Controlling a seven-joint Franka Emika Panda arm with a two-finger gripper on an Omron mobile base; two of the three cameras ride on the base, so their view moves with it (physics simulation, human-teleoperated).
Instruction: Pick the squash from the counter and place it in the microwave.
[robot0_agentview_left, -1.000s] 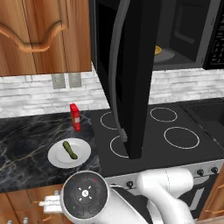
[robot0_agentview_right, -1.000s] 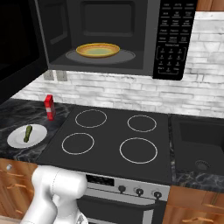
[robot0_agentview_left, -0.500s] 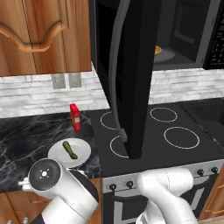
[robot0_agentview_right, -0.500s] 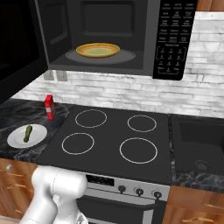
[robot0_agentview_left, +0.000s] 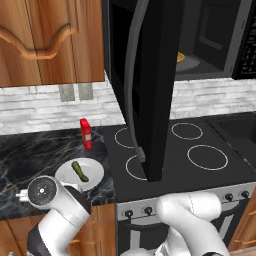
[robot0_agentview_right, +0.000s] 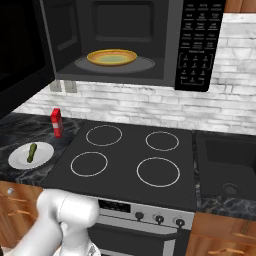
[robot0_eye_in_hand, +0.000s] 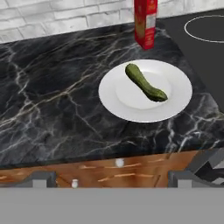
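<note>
The small, slightly curved dark green squash (robot0_eye_in_hand: 145, 83) lies untouched on a round white plate (robot0_eye_in_hand: 113, 100), right of centre in the hand view. In the left base view the squash (robot0_agentview_left: 79, 171) sits at lower left on that plate (robot0_agentview_left: 95, 176), and in the right base view it (robot0_agentview_right: 32, 152) is at the left edge, on its plate (robot0_agentview_right: 44, 159). The plate rests on the black marble-look table with pale veins (robot0_eye_in_hand: 48, 100), close to the table's front edge above the brown wooden cabinets. Just behind the plate stands a red carton (robot0_eye_in_hand: 145, 22), near but not touching it.

The end effector (robot0_eye_in_hand: 112, 183) is at the bottom of the hand view, low in front of the table edge and well short of the squash. Only parts of its dark finger tips show, so whether it stands wide or narrow cannot be told; it holds nothing that can be seen.

To the right of the table is the black stovetop with white ring burners (robot0_agentview_right: 125, 155). Above it the large black microwave (robot0_agentview_right: 195, 45) hangs with its tall glossy door (robot0_agentview_left: 145, 85) swung open, the round yellowish turntable plate (robot0_agentview_right: 112, 57) bare inside.

By these views the task is barely begun: the microwave is ready, but reaching, grasping, lifting and placing the squash are all left.
</note>
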